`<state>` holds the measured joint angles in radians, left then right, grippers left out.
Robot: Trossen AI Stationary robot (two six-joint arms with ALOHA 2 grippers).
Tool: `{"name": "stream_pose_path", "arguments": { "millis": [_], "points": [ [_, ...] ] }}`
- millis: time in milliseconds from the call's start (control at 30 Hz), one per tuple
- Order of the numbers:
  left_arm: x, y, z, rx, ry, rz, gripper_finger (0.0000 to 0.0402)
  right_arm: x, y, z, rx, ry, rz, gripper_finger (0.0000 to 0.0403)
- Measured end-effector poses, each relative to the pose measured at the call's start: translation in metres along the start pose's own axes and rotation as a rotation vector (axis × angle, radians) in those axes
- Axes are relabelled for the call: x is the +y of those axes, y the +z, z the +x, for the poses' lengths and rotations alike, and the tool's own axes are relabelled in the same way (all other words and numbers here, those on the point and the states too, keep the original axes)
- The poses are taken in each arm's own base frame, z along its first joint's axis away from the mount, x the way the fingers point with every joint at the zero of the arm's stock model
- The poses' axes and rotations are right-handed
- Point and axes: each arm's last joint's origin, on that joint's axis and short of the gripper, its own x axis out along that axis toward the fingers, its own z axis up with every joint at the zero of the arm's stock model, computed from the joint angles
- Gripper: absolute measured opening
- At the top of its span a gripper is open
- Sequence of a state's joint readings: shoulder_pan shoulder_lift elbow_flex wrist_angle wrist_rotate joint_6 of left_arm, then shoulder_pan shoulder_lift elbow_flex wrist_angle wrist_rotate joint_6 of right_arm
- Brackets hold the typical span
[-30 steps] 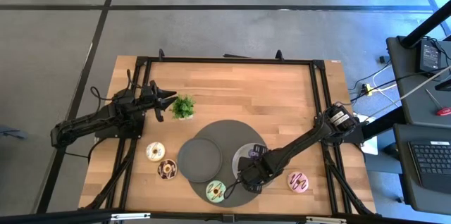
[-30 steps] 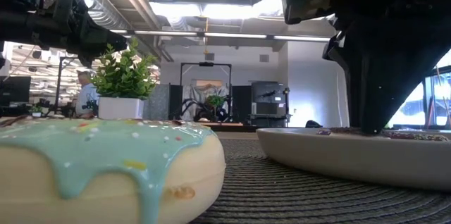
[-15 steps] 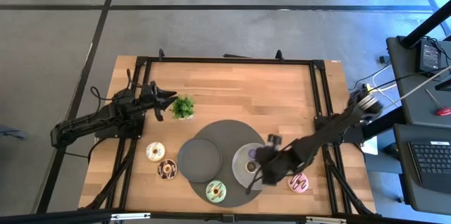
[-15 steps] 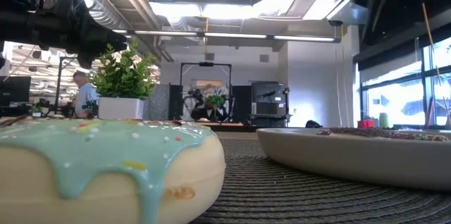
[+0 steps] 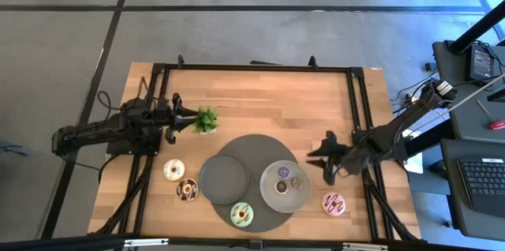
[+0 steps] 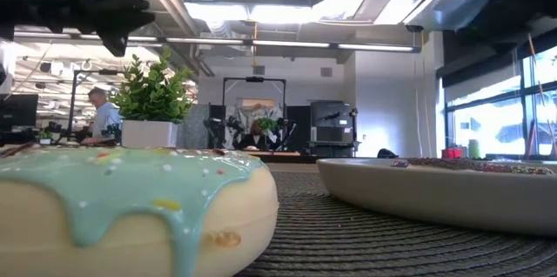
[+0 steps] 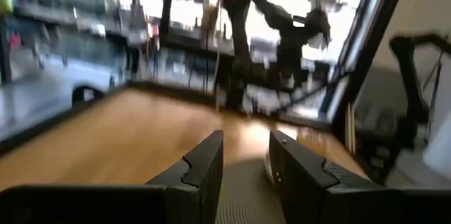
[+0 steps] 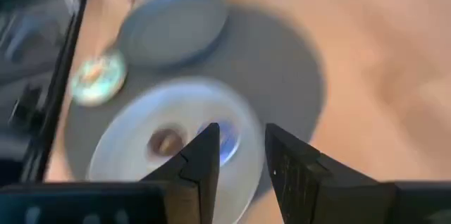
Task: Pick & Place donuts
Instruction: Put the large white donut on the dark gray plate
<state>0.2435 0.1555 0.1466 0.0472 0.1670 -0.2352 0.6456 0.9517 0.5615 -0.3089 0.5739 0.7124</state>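
Observation:
My right gripper point(image 5: 322, 164) point(image 8: 243, 160) hangs open above bare wood, right of the right grey plate point(image 5: 273, 196). That plate holds three tiny donuts: purple point(image 5: 282, 173) point(image 8: 225, 144), brown point(image 5: 297, 181) point(image 8: 165, 141) and tan point(image 5: 280, 187). The pale green donut point(image 5: 241, 215) point(image 6: 130, 199) lies on the dark round mat's near edge. The pink drizzled donut point(image 5: 334, 202) rests on the wood near my right gripper. The white donut point(image 5: 173, 170) and the chocolate donut point(image 5: 187, 190) lie left of the mat. My left gripper point(image 5: 189, 118) point(image 7: 246, 157) is open and hovers beside the small plant.
A second grey plate point(image 5: 223, 178) sits on the dark round mat point(image 5: 251, 147), left of the first. The small green plant in its white pot point(image 5: 205, 119) point(image 6: 152, 103) stands just off my left gripper's fingertips. Bare wood point(image 5: 276, 101) stretches across the table's far half.
My right gripper has pulled back from low over the right plate's near side, rising and swinging toward the table's right and far side. It now hangs clear of the plate. My left gripper has shifted slightly beside the plant.

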Motion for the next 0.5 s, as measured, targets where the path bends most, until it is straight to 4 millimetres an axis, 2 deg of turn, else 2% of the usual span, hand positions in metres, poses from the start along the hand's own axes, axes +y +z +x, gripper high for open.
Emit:
{"name": "stream_pose_path", "arguments": {
  "millis": [167, 367, 500],
  "points": [
    [-0.018, 0.023, 0.018, 0.243, 0.001, 0.003, 0.0111, -0.017, 0.001, -0.011, -0.21, -0.077, -0.035, 0.0116],
    [-0.054, 0.051, 0.049, 0.599, 0.07, -0.047, 0.0111, -0.023, -0.002, -0.015, -0.232, -0.072, -0.028, 0.0116],
    [-0.084, 0.053, 0.063, 0.867, 0.164, -0.084, 0.0111, -0.023, -0.002, -0.015, -0.228, -0.075, -0.04, 0.0116]
  ]
}}
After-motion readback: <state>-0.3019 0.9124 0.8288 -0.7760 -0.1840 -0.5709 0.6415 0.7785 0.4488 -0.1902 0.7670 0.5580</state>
